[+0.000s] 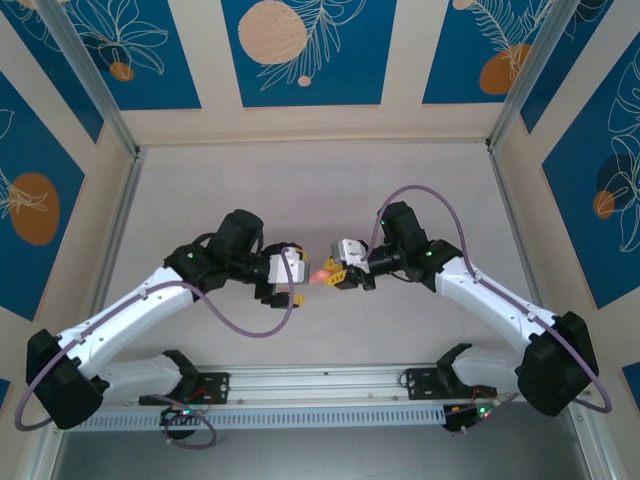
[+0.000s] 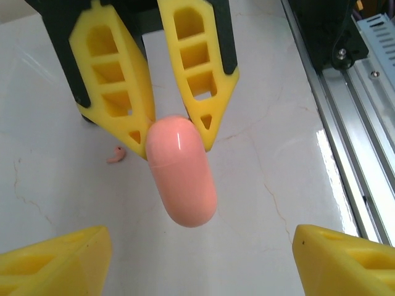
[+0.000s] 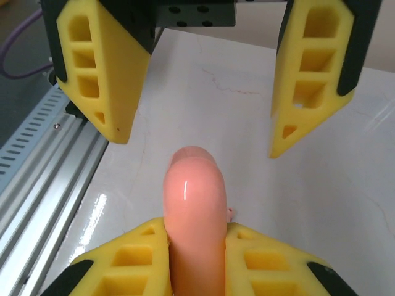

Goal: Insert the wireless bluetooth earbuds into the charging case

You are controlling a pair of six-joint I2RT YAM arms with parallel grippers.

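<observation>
My right gripper (image 3: 196,227) is shut on the charging case (image 3: 192,203), a salmon-pink rounded box with its lid closed, gripped by one end. The free end of the case (image 2: 182,179) juts out toward my left gripper (image 2: 200,239). That gripper stands open, its yellow fingers (image 3: 99,74) wide apart on either side of the case's line and touching nothing. From above, the two grippers meet nose to nose at mid-table, with the case (image 1: 320,275) between them. One tiny pale-pink earbud (image 2: 115,155) lies on the table under the right gripper's fingers (image 2: 117,92). The same earbud (image 3: 231,213) peeks out beside the case.
The white marbled table (image 1: 300,190) stretches behind the grippers. A slotted aluminium rail (image 1: 320,385) with the arm bases runs along the near edge, and its metal channel (image 2: 358,123) lies well away from the grippers. Patterned blue and cream walls (image 1: 300,50) enclose the workspace.
</observation>
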